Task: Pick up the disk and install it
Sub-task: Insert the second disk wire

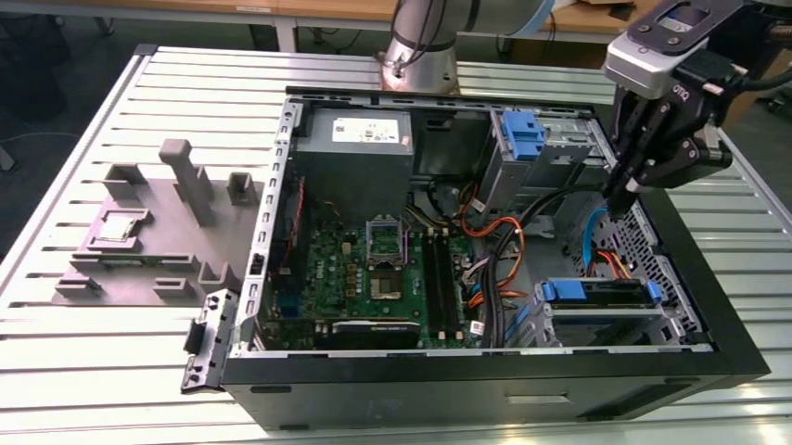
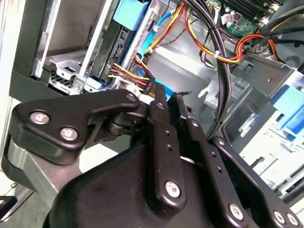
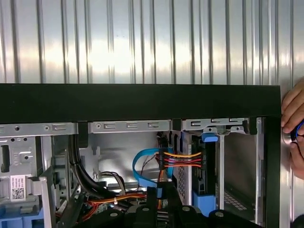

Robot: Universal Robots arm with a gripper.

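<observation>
Black, my gripper (image 1: 615,197) has its fingers (image 2: 159,107) drawn nearly together with a blue cable between them, hanging inside the open computer case (image 1: 693,246) by its wall. Below, the disk (image 1: 603,293) sits in its blue bracket in the drive bay, cables (image 3: 183,159) plugged in, seemingly seated. A hand (image 3: 294,126) rests at the case's corner.

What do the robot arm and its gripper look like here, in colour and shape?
The arm is a silver-grey metal tube. Its wrist block is black and silver. The gripper is black, with long slim fingers made of bolted links with silver screw heads.
</observation>
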